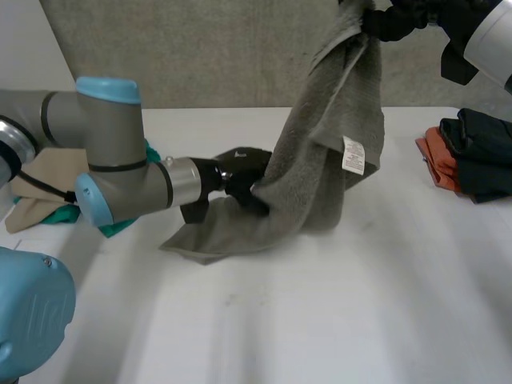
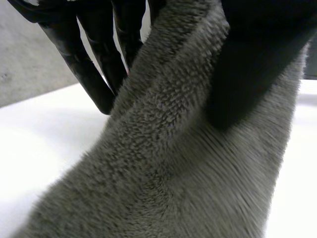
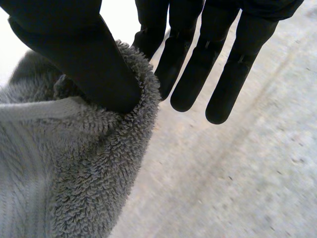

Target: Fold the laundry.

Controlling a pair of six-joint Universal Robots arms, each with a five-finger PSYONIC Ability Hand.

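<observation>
Grey towel: hangs from the right hand above the table's far edge, its lower end trailing at mid-table. The left hand pinches a lower edge.

Open table surface runs along the near edge.

Folded clothes lie at the right edge and a beige cloth at the left.

Each wrist view shows a thumb clamping terry against straight fingers. The head view shows a white label.

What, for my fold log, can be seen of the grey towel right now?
The grey towel is thick terry with a looped pile and a white care label at one edge. It hangs creased from the right robot hand, which pinches its top, while its lower end lies crumpled on the white table. The left robot hand pinches a fold near that lower end.
</observation>
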